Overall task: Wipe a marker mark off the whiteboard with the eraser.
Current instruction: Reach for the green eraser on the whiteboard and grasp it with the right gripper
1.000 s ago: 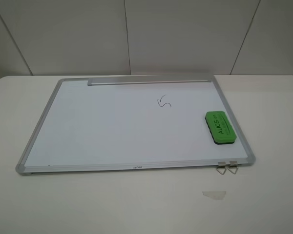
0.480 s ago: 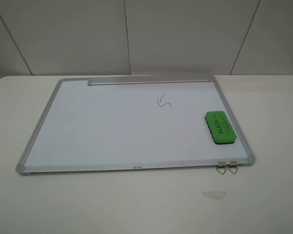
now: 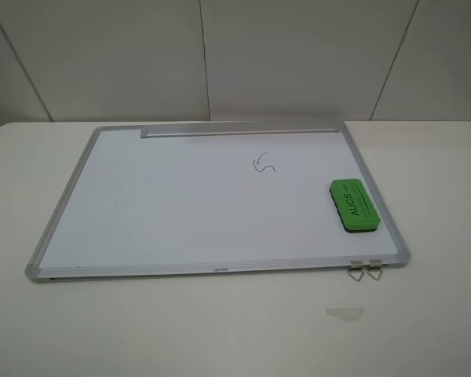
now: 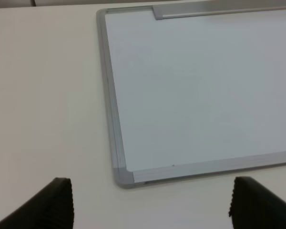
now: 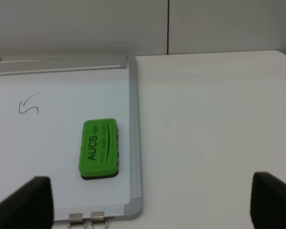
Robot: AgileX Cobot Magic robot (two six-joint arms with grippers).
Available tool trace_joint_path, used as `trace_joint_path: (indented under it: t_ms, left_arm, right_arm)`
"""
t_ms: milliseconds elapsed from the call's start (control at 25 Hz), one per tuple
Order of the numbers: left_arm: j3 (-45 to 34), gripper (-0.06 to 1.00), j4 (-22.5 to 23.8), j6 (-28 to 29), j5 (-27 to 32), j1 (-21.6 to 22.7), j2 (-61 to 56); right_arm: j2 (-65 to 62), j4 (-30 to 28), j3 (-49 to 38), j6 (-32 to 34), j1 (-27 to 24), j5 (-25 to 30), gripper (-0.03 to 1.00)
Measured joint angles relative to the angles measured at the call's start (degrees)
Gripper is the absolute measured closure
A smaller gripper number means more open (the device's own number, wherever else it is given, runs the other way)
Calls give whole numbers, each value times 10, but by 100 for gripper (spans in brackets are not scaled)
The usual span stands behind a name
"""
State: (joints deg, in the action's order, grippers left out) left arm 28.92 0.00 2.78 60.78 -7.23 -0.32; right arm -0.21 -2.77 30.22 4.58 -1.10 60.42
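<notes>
The whiteboard [image 3: 165,204] lies flat on the table, tray strip at the far edge. The marker mark [image 3: 264,164], a small dark squiggle, sits right of the board's middle; the right wrist view shows the mark [image 5: 28,106] too. The green eraser [image 3: 353,205] rests on the board near its right frame, lettering up, and the eraser [image 5: 99,148] lies ahead of my right gripper [image 5: 150,205], which is open and apart from it. My left gripper [image 4: 152,205] is open over the bare table, just short of the board's near left corner [image 4: 122,174]. Neither gripper shows in the exterior view.
Two metal clips [image 3: 365,269] stick out from the board's near right edge. A small pale scrap [image 3: 344,312] lies on the white table [image 3: 439,181] in front of them. A panelled wall stands behind the table.
</notes>
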Motion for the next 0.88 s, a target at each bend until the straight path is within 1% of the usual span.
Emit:
trace_joint_path:
  t_ms: [760, 880]
  left_arm:
    - [0, 26, 0, 0, 0, 0, 0]
    - [0, 26, 0, 0, 0, 0, 0]
  right_arm:
    - [0, 6, 0, 2, 0, 0, 14]
    - [26, 16, 3, 2, 0, -1, 14]
